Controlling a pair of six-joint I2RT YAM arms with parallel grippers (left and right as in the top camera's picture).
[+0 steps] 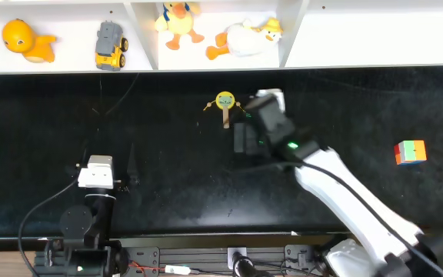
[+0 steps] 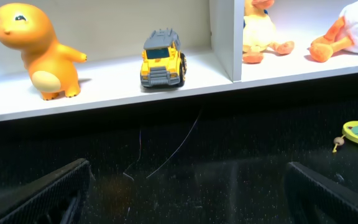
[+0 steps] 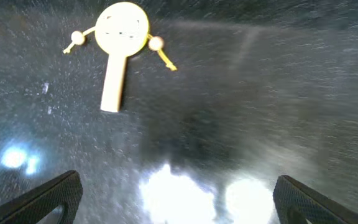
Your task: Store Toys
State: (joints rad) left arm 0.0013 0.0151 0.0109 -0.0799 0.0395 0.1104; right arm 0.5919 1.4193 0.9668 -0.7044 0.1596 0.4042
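A small yellow rattle drum toy point(image 1: 225, 105) point(image 3: 118, 46) with a wooden handle and two bead strings lies on the black table, near the shelf. My right gripper point(image 1: 246, 138) point(image 3: 176, 202) hangs open just in front of it, with nothing between its fingers. A multicoloured cube point(image 1: 410, 151) rests at the table's right. My left gripper point(image 1: 102, 163) point(image 2: 185, 199) stays open and raised at the left, facing the shelf, empty. On the white shelf point(image 1: 68, 71) stand an orange dinosaur point(image 1: 26, 40) point(image 2: 36, 50), a yellow truck point(image 1: 111, 45) point(image 2: 162, 59), a duck plush point(image 1: 178, 23) and a white plush point(image 1: 246, 38).
White dividers split the shelf point(image 2: 225, 37) into compartments; the rightmost one point(image 1: 375, 31) holds nothing. The table point(image 1: 168, 177) has a glossy black top, with free room in the middle and at the front.
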